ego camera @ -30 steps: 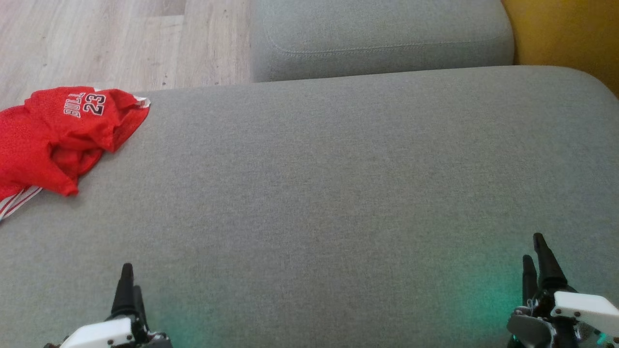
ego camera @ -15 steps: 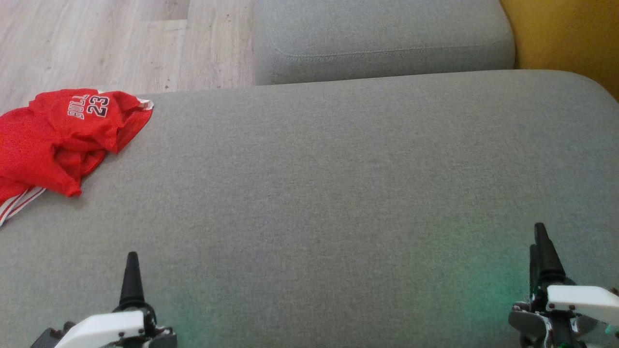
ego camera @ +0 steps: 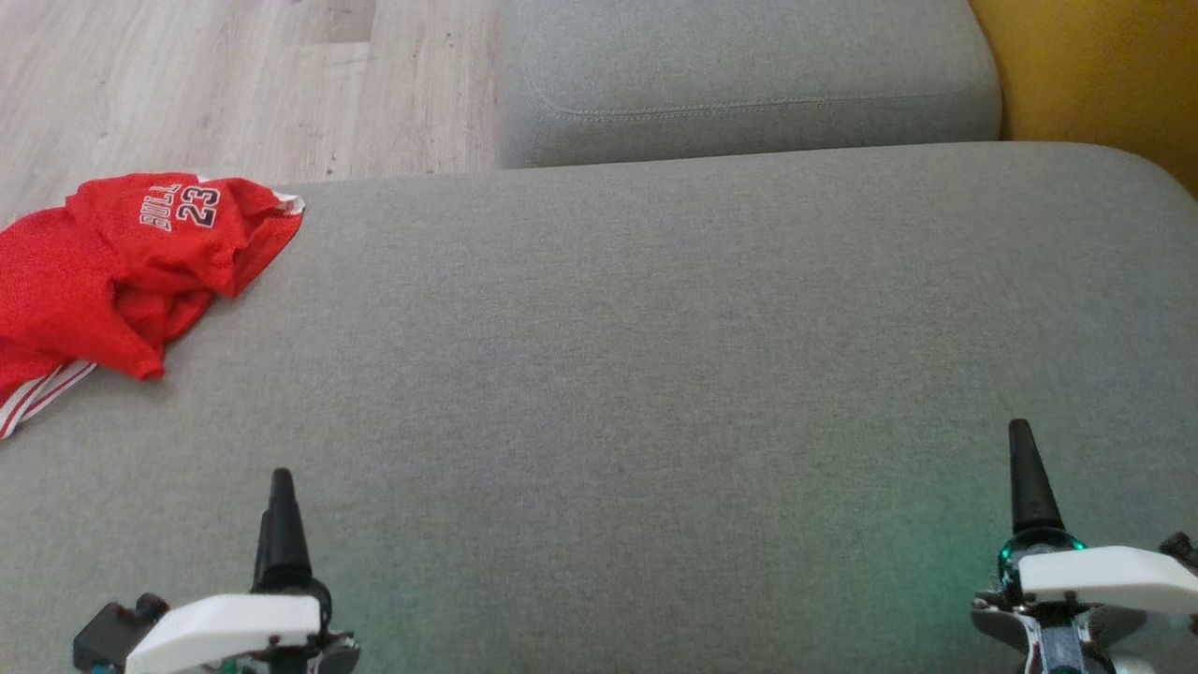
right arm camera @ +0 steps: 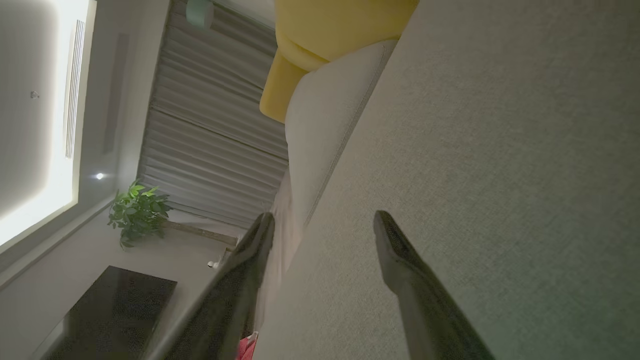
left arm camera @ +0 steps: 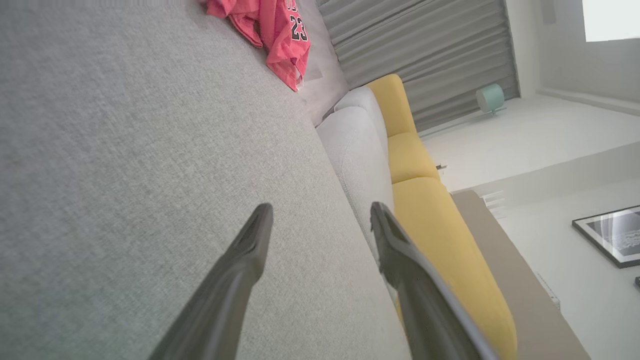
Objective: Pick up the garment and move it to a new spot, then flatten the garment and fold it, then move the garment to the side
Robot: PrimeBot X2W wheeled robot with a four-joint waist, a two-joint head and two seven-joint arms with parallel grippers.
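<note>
The garment [ego camera: 122,262] is a crumpled red jersey with a black "23", lying at the far left edge of the grey sofa seat [ego camera: 655,328]. In the left wrist view the garment [left arm camera: 272,35] lies far ahead of my fingers. My left gripper [ego camera: 276,487] hovers low over the seat at the lower left, well short of the garment. Its jaws stand open with nothing between them, as the left gripper [left arm camera: 320,210] shows from the wrist. Far from the garment, at the lower right, my right gripper [ego camera: 1020,435] is also open and empty, seen closer as the right gripper [right arm camera: 325,217].
A second grey cushion [ego camera: 749,75] lies beyond the seat's far edge. A yellow cushion [ego camera: 1104,65] sits at the top right. Pale wooden floor [ego camera: 187,84] shows past the seat's far left edge, just behind the garment.
Both grippers have crept forward over the seat and turned, so each shows edge-on as one finger. The head camera has shifted slightly. The garment has not moved.
</note>
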